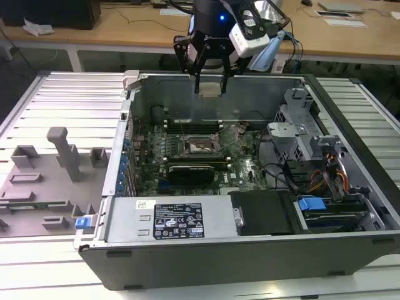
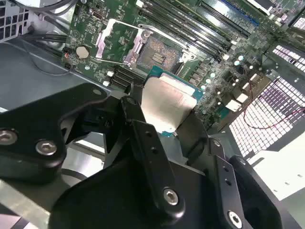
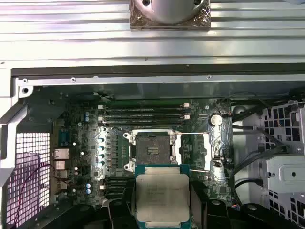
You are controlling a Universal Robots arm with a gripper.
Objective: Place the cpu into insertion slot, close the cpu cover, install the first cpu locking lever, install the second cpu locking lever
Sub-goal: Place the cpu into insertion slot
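Second wrist view settles it for me: the gripper (image 2: 166, 117) has its jaws clamped on the cpu (image 2: 167, 101), one black finger (image 2: 136, 114) on each of two opposite edges, silvery top facing the camera. Anyone reading it differently? (benchwatcher)

Nope, same from where I'm standing. In the first wrist view the chip sits flat and level between the fingers. It's up in the air though, well apart from the board. (solder_sam)

Yeah, in the exterior view the gripper (image 1: 210, 87) hangs about level with the top edge of the computer case (image 1: 250, 250), chip pinched at the tips. The insertion slot (image 1: 199, 147) is down on the motherboard (image 1: 245, 169) below it. (benchwatcher)

And the slot is bare, you can see the dark pin field (image 3: 151, 151) glinting. The cpu cover (image 3: 195, 150) is swung open, standing just beside the socket frame. Long black memory sticks (image 3: 143, 114) run along the socket's other side. (solder_sam)

The case lies on its side, open, on a ribbed metal table (image 1: 56, 94). A grey fixture tray (image 1: 37, 181) sits on the exterior view's left, near the case. (benchwatcher)
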